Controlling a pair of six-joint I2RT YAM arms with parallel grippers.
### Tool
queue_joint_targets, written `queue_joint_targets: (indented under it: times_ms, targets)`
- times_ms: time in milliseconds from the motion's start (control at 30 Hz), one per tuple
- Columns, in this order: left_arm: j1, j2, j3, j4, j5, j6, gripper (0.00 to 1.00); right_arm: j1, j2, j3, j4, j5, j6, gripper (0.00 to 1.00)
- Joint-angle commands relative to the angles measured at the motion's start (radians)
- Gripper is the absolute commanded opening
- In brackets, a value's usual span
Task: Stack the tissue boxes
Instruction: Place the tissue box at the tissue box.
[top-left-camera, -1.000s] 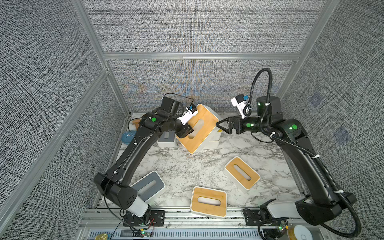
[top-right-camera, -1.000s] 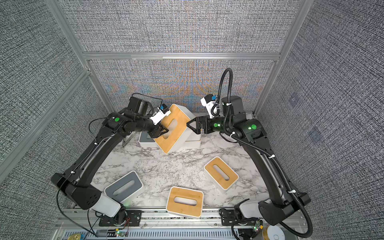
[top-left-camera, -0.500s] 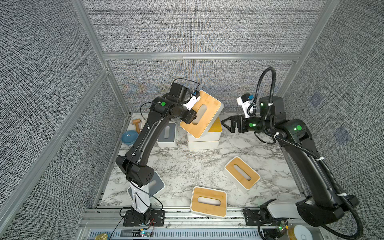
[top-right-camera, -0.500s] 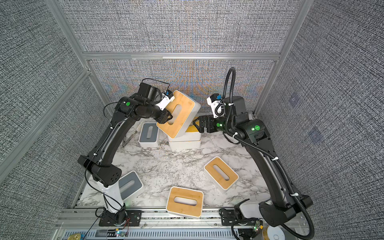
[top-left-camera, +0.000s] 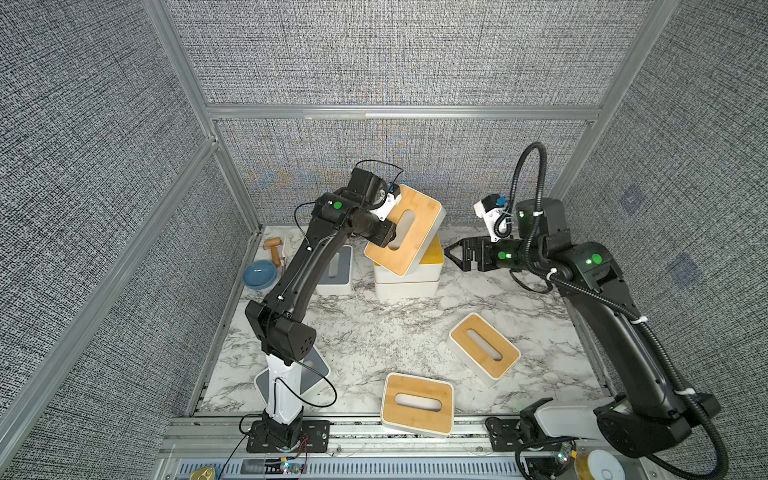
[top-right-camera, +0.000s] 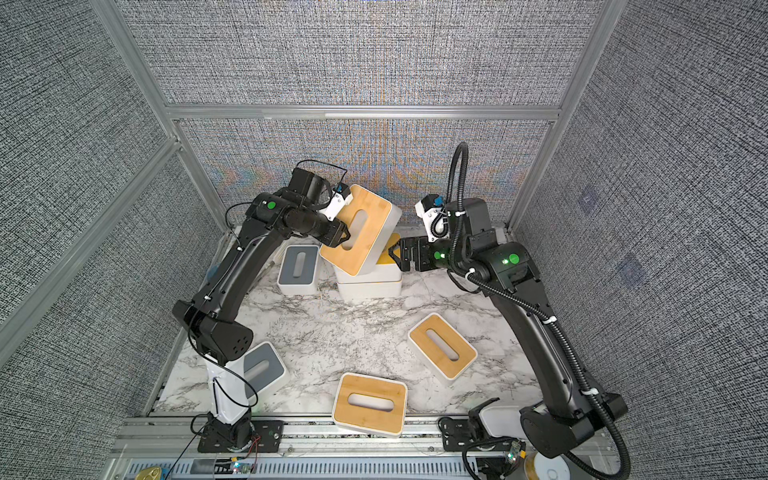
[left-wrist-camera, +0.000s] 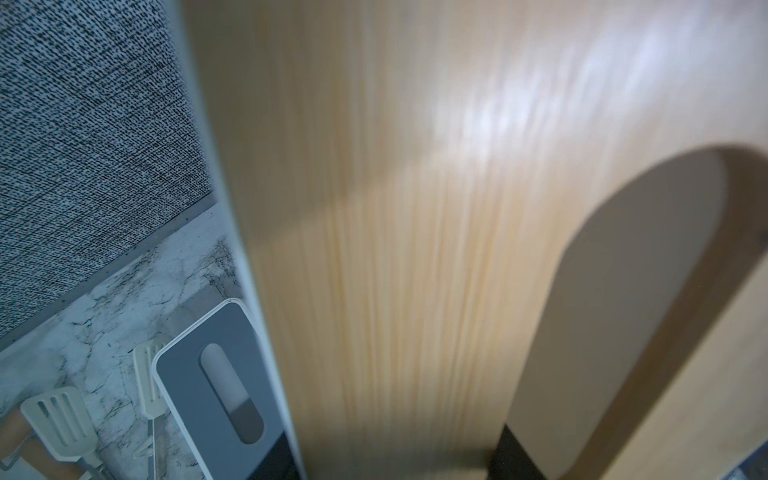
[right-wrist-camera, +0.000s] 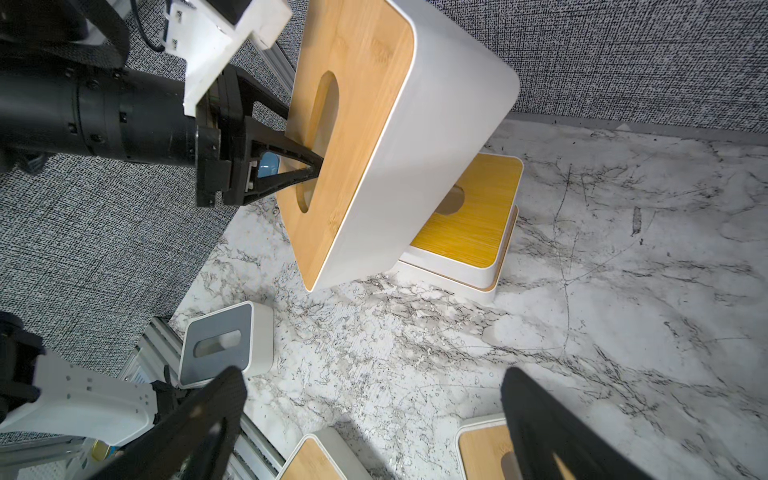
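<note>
My left gripper (top-left-camera: 392, 237) is shut on the bamboo lid of a white tissue box (top-left-camera: 419, 232), one finger inside the oval slot. The box hangs steeply tilted over a stack of two tissue boxes (top-left-camera: 409, 278) at the back middle. The same box (right-wrist-camera: 361, 145) and the left gripper (right-wrist-camera: 307, 166) show in the right wrist view, above the stack's tan lid (right-wrist-camera: 469, 224). In the left wrist view the held lid (left-wrist-camera: 374, 249) fills the frame. My right gripper (top-left-camera: 451, 251) stands open and empty just right of the stack.
Two tan-lidded boxes lie on the marble, one at right (top-left-camera: 469, 349) and one at the front edge (top-left-camera: 417, 384). A grey-lidded box (top-left-camera: 343, 270) sits left of the stack, another (top-left-camera: 316, 370) under the left arm. A blue bowl (top-left-camera: 259, 274) and utensils (top-left-camera: 274, 245) sit back left.
The left gripper has carried the tilted box from beside the stack over it. The right gripper has drawn back slightly to the right, still open.
</note>
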Motion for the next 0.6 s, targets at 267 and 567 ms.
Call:
queue_joint_targets:
  times_ms: [267,567]
  targets:
    - [0.001,0.031,0.017,0.066,-0.006,-0.033,0.43,0.001,-0.014,-0.026,0.006,0.002,0.014,0.99]
    - [0.001,0.038,0.026,0.070,-0.005,-0.030,0.51,0.001,-0.005,-0.035,0.016,-0.001,0.011,0.99]
